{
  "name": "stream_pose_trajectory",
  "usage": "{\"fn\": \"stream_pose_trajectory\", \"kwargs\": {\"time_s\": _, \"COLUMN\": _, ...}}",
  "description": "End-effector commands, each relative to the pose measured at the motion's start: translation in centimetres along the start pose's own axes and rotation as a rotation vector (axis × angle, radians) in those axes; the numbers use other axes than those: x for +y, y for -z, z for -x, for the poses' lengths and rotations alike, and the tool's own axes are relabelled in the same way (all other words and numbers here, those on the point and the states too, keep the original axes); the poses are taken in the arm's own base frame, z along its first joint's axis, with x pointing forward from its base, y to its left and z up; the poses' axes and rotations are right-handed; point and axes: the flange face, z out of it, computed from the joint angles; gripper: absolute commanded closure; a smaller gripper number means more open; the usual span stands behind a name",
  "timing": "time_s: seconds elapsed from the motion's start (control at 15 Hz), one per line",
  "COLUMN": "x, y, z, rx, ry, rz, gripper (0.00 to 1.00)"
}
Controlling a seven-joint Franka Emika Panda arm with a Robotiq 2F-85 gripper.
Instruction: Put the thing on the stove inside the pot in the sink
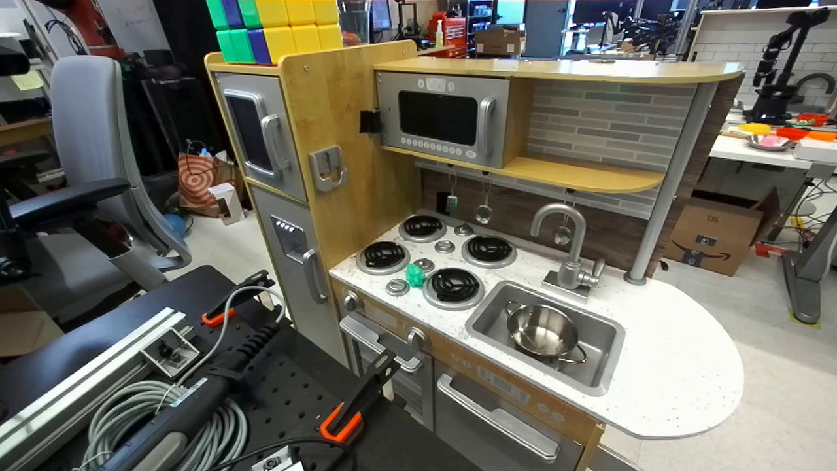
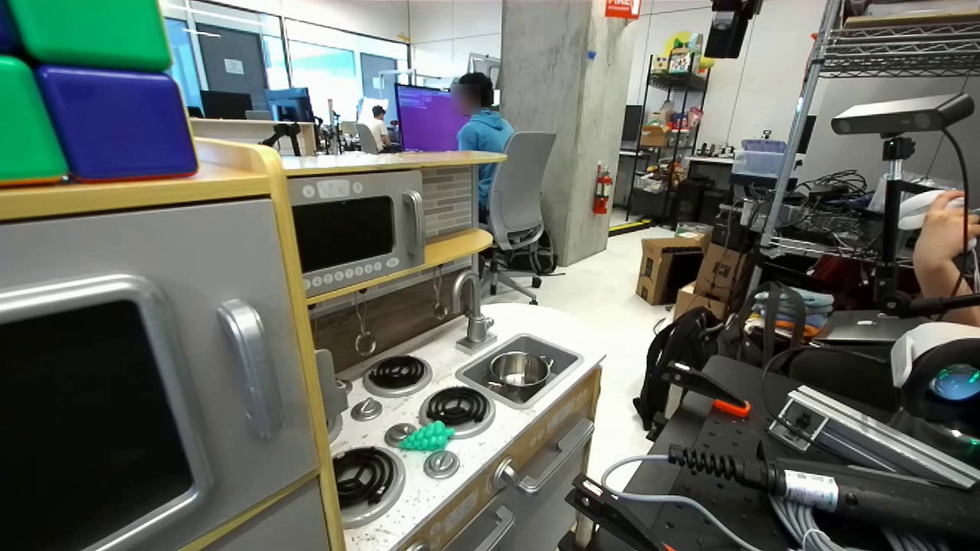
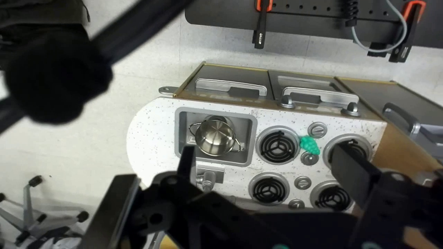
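Green toy [image 3: 309, 144] on the stove [image 3: 290, 170], not yet in the pot [image 3: 215, 137]

In the wrist view, we find it between two knobs [image 3: 317, 130], just beside a burner [image 3: 278, 147]. The pot sits ready in the sink [image 3: 244, 123], bare steel showing inside. The gripper [image 3: 263, 152] is spread wide (we see nothing in its grasp). We judge the whole job is left: grasp, carry, release.

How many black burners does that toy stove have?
4. In an exterior view: front-left burner, front-right burner beside the sink, back-left burner and back-right burner. None looks hidden there.
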Motion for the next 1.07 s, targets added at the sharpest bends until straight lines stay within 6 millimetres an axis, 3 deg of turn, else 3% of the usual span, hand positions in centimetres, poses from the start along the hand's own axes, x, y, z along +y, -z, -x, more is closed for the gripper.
{"fn": "stream_pose_trajectory", "kwargs": {"time_s": 0.0, "x": 1.0, "y": -0.3, "z": -1.1, "rx": -0.010, "ry": 0.195, "rz": -0.017, "gripper": 0.00}}
{"fn": "stream_pose_trajectory", "kwargs": {"time_s": 0.33, "x": 1.2, "y": -0.9, "z": -1.6, "rx": -0.013, "ry": 0.453, "rz": -0.028, "gripper": 0.00}}
{"fn": "stream_pose_trajectory", "kwargs": {"time_s": 0.6, "x": 0.1, "y": -0.8, "z": -1.5, "rx": -0.048, "ry": 0.649, "rz": -0.033, "gripper": 0.00}}
{"fn": "stream_pose_trajectory", "kwargs": {"time_s": 0.67, "x": 0.4, "y": -1.3, "z": -1.3, "rx": -0.019, "ry": 0.553, "rz": -0.038, "gripper": 0.00}}
{"fn": "stream_pose_trajectory", "kwargs": {"time_s": 0.87, "x": 0.2, "y": -1.3, "z": -1.3, "rx": -0.027, "ry": 0.608, "rz": -0.036, "gripper": 0.00}}
{"fn": "stream_pose_trajectory", "kwargs": {"time_s": 1.0, "x": -0.3, "y": -2.6, "z": -2.3, "rx": 0.036, "ry": 0.573, "rz": -0.088, "gripper": 0.00}}
